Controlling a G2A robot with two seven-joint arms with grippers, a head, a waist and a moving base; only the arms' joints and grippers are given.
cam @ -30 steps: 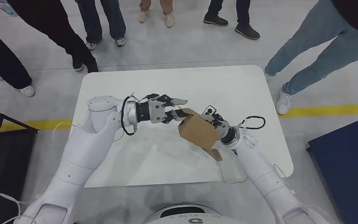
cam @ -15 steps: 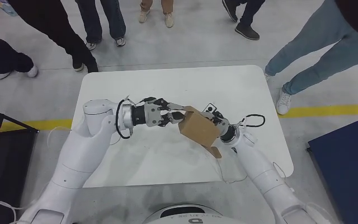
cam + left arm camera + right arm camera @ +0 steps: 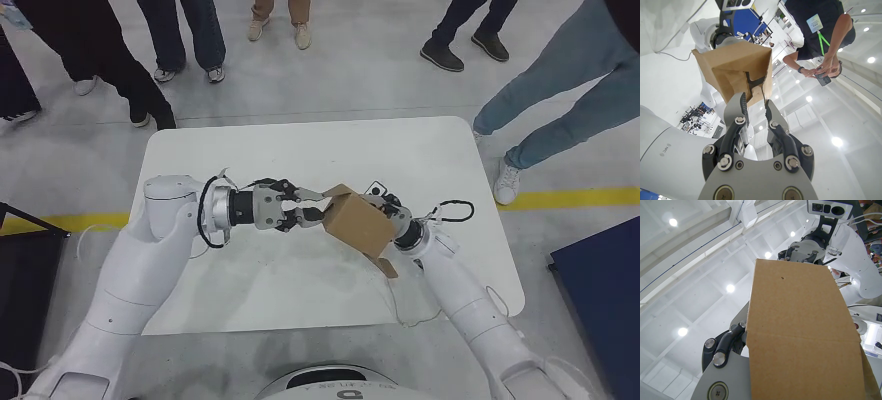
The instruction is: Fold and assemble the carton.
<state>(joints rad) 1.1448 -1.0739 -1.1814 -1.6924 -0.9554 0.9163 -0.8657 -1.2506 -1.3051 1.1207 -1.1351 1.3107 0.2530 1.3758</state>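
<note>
Above the middle of the white bench (image 3: pixel 250 160), the brown carton (image 3: pixel 358 225) hangs tilted in the air between the two arms, lifted off the surface as far as I can see. The right hand (image 3: pixel 386 214) has it from the right end. It is clamped on a wall of the carton, and through the open end in the left wrist view one of its dark fingers (image 3: pixel 752 83) lies against the inside. The left hand (image 3: pixel 755 100) sits at the opposite, open end with its jaws spread apart. The edge of a cardboard panel reaches into the gap between them, though I can't tell whether the pads actually touch it. A loose flap (image 3: pixel 386 268) sticks out from the carton's end nearest the robot.
</note>
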